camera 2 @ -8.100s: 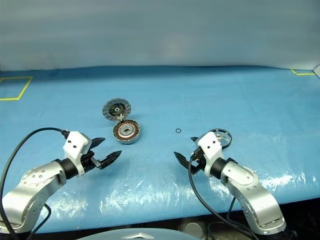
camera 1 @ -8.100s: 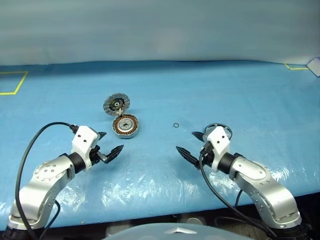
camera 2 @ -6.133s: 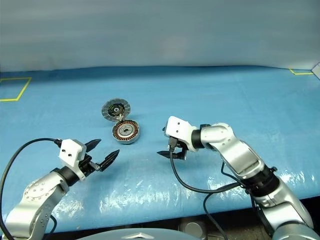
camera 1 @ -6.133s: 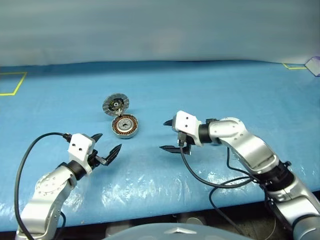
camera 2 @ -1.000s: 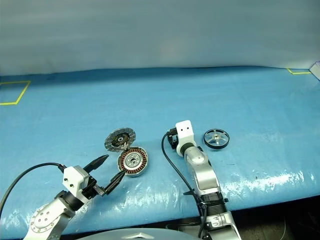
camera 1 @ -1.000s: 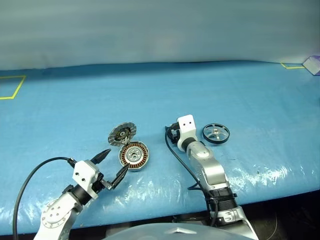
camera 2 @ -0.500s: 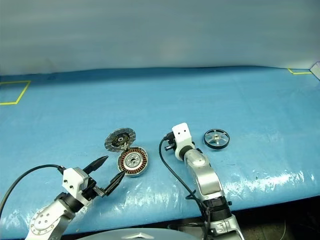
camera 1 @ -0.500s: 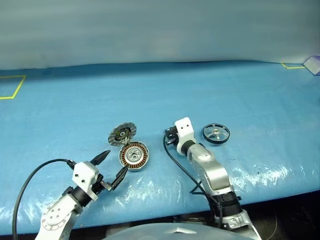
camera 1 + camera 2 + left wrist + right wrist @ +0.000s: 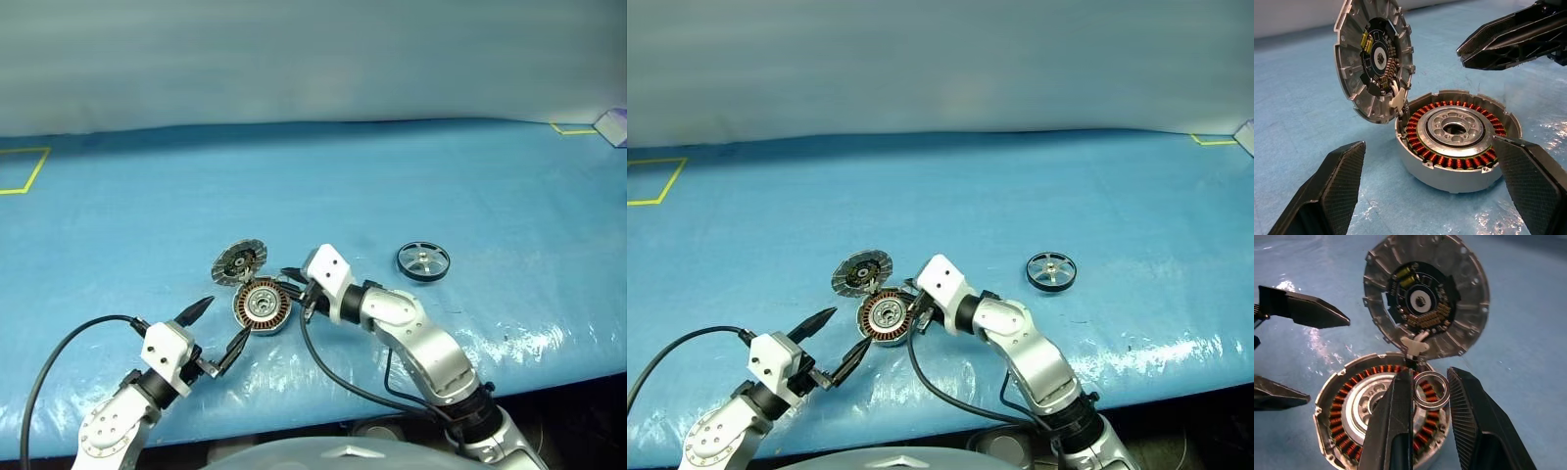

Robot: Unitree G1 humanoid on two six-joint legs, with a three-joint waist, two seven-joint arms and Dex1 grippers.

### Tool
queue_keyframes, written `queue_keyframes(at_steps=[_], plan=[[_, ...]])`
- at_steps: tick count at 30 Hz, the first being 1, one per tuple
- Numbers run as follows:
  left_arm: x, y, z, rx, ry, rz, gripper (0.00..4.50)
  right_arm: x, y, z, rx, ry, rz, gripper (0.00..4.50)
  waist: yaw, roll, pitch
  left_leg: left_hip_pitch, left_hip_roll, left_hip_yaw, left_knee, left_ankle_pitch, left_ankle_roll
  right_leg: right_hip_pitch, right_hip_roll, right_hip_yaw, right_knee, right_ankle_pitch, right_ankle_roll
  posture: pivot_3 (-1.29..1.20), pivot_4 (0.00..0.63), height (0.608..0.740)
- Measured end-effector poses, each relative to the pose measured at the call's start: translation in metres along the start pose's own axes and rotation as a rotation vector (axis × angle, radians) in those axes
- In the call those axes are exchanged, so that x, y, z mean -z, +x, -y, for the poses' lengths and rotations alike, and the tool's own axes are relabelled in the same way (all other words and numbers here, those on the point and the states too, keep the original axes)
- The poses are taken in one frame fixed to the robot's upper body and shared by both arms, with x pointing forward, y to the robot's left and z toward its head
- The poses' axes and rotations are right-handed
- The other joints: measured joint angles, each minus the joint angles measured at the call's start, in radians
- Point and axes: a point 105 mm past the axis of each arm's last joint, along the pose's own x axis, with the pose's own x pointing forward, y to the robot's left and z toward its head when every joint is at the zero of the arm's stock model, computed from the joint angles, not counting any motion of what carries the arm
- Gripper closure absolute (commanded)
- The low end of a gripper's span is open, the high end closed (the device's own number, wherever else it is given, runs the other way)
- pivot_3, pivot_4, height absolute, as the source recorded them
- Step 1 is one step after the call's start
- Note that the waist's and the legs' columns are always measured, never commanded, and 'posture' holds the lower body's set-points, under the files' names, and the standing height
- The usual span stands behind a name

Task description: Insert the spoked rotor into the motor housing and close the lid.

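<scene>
Copper-wound motor housing [image 9: 1457, 142] lies open; right claw [image 9: 1431, 396] clamps a small ring [image 9: 1431, 390].

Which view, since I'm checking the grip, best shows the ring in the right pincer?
Right wrist view: the small silver ring is held face-on in the right pincer, above the motor housing. In both eye views it is too small to tell; in the left wrist view, hidden.

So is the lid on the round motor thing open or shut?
Open. The lid is tipped up on its hinge, its inside showing, and the copper coils in the motor cup are uncovered.
</scene>
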Motion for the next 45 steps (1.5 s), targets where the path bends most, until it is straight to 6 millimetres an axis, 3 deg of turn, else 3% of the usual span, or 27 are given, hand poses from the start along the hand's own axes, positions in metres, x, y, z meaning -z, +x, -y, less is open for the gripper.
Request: queue_keyframes(at_steps=[7,22,45], plan=[[0.006,-0.003,0.017,0.076,0.001,-0.019,0.0,0.007,0.019,-0.016,-0.06,0.013,-0.011,3.84,0.001,0.0,0.0,-0.001,0.0,0.0,0.0,0.0,0.0,0.0,0.0,0.0,0.0,0.0,0.0,0.0,0.15,0.74],[0.014,-0.004,0.016,0.076,-0.005,-0.036,0.0,0.029,0.014,-0.017,-0.063,0.036,-0.076,3.84,0.001,0.0,0.0,-0.001,0.0,0.0,0.0,0.0,0.0,0.0,0.0,0.0,0.0,0.0,0.0,0.0,0.15,0.74],[0.02,-0.002,0.014,0.076,0.004,-0.048,0.0,0.029,0.016,-0.014,-0.059,0.038,-0.079,3.84,0.0,0.0,0.0,0.0,0.0,0.0,0.0,0.0,0.0,0.0,0.0,0.0,0.0,0.0,0.0,0.0,0.15,0.74]])
